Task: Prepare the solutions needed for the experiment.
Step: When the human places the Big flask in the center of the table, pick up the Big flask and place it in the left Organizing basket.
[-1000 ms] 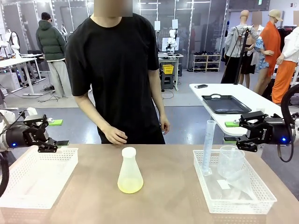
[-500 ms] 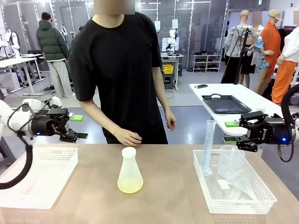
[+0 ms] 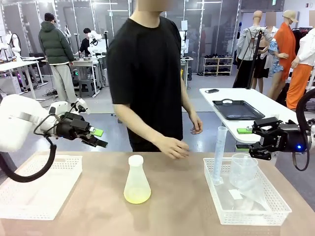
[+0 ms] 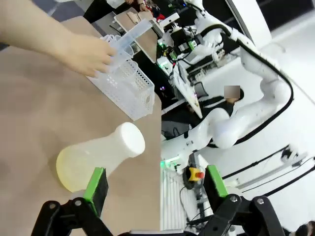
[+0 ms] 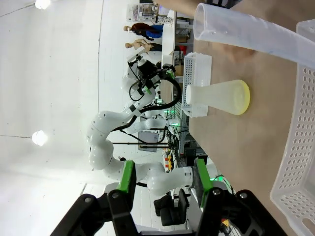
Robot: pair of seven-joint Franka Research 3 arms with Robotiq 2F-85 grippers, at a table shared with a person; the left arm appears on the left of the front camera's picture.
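Front view: the left hand (image 3: 99, 138) has been carried away from the far edge of the left basket (image 3: 69, 159) and toward the middle. It is now held in the air near the far edge of the surface (image 3: 177, 216), with its jaws spread wide and nothing held. The person's hand (image 3: 172, 146) has been shifted across toward the graduated cylinder (image 3: 219, 152), which is propped in the right basket (image 3: 246, 219) beside the beaker (image 3: 242, 171). The right hand (image 3: 244, 138) has been left where it was, by that basket's far corner. The flask (image 3: 136, 179) has not been moved. It stands upright mid-surface, and the solutions (image 3: 137, 197) are kept as a shallow yellow-green layer at its bottom.

Left wrist view: the flask (image 4: 101, 160) is framed just ahead of the widely parted pads (image 4: 96, 189), with nothing between them. The person's hand (image 4: 86, 51) is seen at the cylinder's end, though whether contact is made cannot be told.

Right wrist view: the pads (image 5: 127, 182) are held partly apart and nothing is gripped. The cylinder's mouth (image 5: 221, 24) is seen close by, the flask farther off.

The flask is judged to be under approach by the left hand, and the cylinder to be sought by the person. No pouring is yet begun, so the task is taken to be at an early stage.
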